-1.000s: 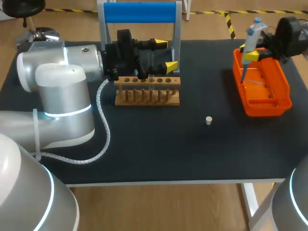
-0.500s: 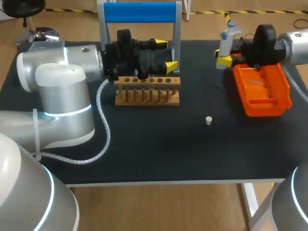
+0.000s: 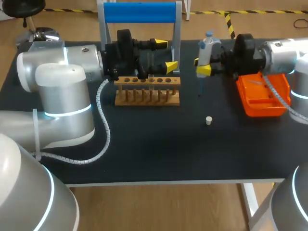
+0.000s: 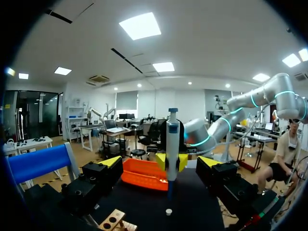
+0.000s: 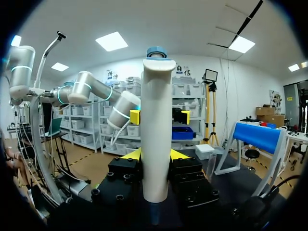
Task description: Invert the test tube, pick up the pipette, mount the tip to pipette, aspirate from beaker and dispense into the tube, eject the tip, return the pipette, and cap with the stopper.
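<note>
My right gripper (image 3: 202,66) is shut on a white pipette (image 3: 208,48) with a blue cap, held upright above the table between the wooden tube rack (image 3: 147,90) and the orange tray (image 3: 262,94). A thin tip hangs below the pipette. In the right wrist view the pipette (image 5: 156,130) stands straight up between my right gripper's (image 5: 155,155) fingers. My left gripper (image 3: 166,54) stays open just behind the rack, nothing in it. In the left wrist view the pipette (image 4: 172,144) hangs ahead of my left gripper (image 4: 161,163). A small white stopper (image 3: 209,120) lies on the mat.
A blue-topped stand (image 3: 139,12) rises behind the rack. The orange tray lies near the table's right edge, under my right arm. A white spiral cable (image 3: 103,130) from my left arm curls over the mat on the left.
My right arm has carried the pipette leftward, from above the orange tray to a spot just right of the rack. My left arm has not moved.
</note>
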`<action>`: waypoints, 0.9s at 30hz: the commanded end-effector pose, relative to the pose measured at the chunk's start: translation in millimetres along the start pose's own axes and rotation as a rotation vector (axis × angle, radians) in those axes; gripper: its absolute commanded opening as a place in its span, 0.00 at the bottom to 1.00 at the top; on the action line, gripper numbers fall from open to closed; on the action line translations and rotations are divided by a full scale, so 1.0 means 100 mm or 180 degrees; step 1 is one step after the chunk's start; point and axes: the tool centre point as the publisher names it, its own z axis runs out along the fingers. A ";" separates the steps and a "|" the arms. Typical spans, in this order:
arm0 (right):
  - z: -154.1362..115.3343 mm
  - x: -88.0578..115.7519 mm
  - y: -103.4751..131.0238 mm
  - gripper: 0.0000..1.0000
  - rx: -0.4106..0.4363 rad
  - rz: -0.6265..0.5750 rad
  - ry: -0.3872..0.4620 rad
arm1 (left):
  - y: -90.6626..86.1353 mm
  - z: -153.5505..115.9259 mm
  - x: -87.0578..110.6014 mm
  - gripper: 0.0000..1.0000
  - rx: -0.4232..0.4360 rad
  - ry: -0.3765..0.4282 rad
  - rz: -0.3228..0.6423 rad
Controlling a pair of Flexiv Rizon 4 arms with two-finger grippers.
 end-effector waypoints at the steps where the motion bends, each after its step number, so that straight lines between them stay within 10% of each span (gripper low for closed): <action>1: 0.18 -0.05 -0.02 0.00 -0.0016 0.0004 0.0046 | 0.01 0.02 0.01 1.00 0.0009 -0.0022 0.0002; 27: 0.86 -0.15 -0.05 0.00 -0.0100 0.0019 0.0181 | 0.01 0.02 0.01 1.00 0.0009 -0.0022 0.0002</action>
